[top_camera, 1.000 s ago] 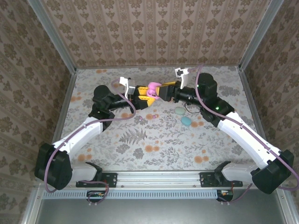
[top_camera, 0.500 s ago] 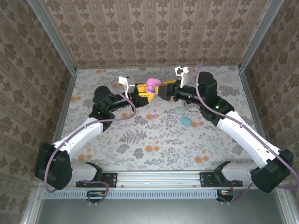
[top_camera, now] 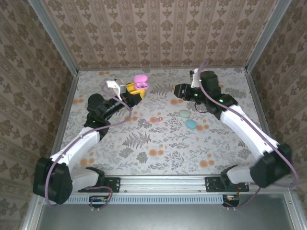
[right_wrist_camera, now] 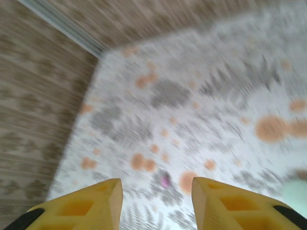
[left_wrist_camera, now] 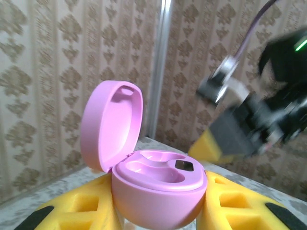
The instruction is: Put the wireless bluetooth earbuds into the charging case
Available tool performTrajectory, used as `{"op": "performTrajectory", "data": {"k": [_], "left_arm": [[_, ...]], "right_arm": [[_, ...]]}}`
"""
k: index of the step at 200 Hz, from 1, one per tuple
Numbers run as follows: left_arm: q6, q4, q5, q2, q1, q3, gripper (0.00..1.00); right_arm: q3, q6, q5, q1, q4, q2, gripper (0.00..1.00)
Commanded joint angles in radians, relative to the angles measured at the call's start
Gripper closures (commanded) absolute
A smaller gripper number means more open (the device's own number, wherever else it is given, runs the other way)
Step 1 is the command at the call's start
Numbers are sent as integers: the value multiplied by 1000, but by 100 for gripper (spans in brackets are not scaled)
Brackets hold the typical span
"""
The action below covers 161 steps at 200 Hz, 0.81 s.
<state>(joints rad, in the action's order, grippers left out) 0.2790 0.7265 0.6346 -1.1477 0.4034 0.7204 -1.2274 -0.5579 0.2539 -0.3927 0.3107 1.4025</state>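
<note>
My left gripper (top_camera: 135, 88) is shut on the open pink charging case (top_camera: 139, 81), held off the table at the back left. In the left wrist view the case (left_wrist_camera: 158, 191) sits between the yellow fingers (left_wrist_camera: 62, 211) with its lid (left_wrist_camera: 112, 124) tipped up to the left and both wells empty. My right gripper (top_camera: 176, 91) hangs apart from the case, to its right, and its blurred body (left_wrist_camera: 240, 129) shows beyond the case. It is open (right_wrist_camera: 156, 201), nothing between its fingers. A tiny pinkish earbud (right_wrist_camera: 165, 180) lies on the table below it, the same earbud (top_camera: 159, 119) at mid-table.
A mint case (top_camera: 184, 114) and a blue case (top_camera: 191, 124) lie on the floral tabletop right of centre. A second small speck (top_camera: 143, 121) lies left of the earbud. Patterned walls with metal corner posts (top_camera: 64, 57) close the back and sides.
The right gripper has drawn back to the right, away from the pink case. The left gripper has carried the case left and toward the back wall.
</note>
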Motion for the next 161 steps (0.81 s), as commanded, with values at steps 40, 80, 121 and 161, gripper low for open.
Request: {"op": "performTrajectory", "data": {"k": [40, 80, 121, 161], "left_arm": [[-87, -98, -72, 155, -26, -26, 70], [-111, -139, -82, 201, -26, -32, 70], [-123, -163, -79, 216, -27, -30, 69], [-133, -177, -73, 211, -28, -23, 69]], "right_arm": [[-276, 112, 133, -55, 268, 490, 56], [-568, 189, 129, -109, 422, 774, 58], [-769, 233, 136, -128, 543, 940, 60], [-765, 267, 131, -133, 584, 978, 61]]}}
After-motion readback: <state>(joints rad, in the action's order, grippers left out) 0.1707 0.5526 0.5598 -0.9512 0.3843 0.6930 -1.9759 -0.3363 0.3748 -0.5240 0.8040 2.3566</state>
